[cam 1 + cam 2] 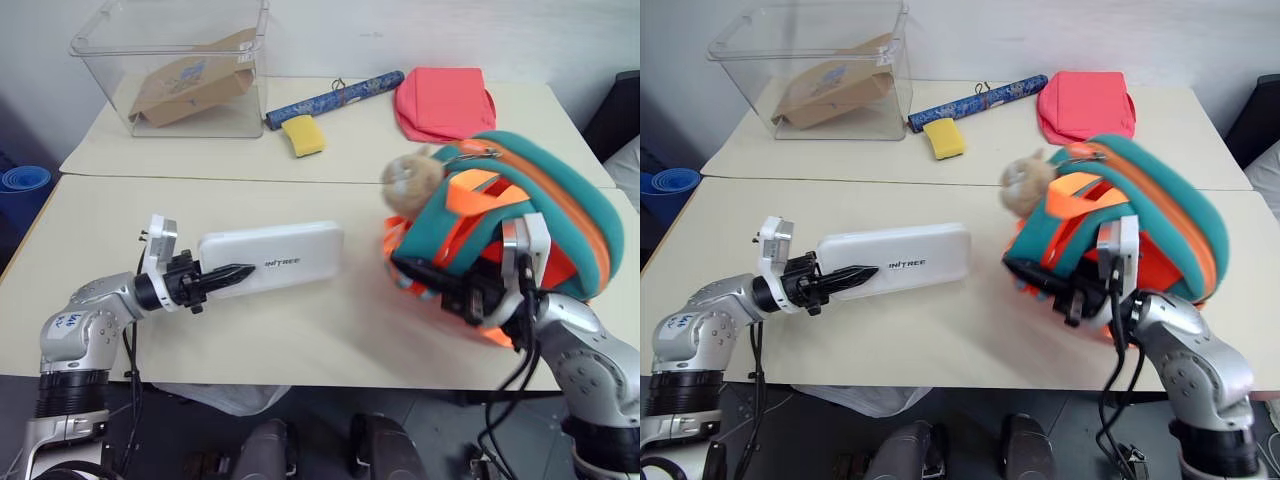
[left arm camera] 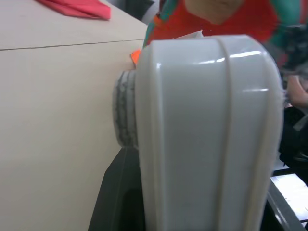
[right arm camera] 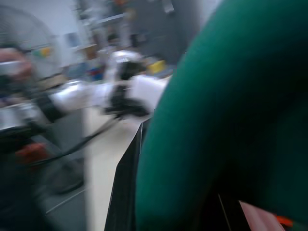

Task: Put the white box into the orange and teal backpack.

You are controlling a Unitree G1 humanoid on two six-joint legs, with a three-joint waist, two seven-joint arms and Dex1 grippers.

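The white box (image 1: pixel 280 255) is held up off the near table, its grey lettering facing up. My left gripper (image 1: pixel 232 272) is shut on the box's left end, with one black finger (image 1: pixel 228 272) lying over its top. In the left wrist view the box's rounded end (image 2: pixel 207 130) stands right in front of the camera. The orange and teal backpack (image 1: pixel 560 190) is tilted up at the right, with a beige plush hamster (image 1: pixel 412 180) on its left side. My right gripper (image 1: pixel 447 288) is shut on the backpack's teal lower edge, and teal fabric (image 3: pixel 231 120) lies across its finger.
On the far table stand a clear plastic bin (image 1: pixel 100 60) holding a brown paper bag (image 1: pixel 190 85), a blue patterned roll (image 1: pixel 335 98), a yellow sponge (image 1: pixel 303 135) and a pinkish-red folded bag (image 1: pixel 445 100). A seam runs between the two tables.
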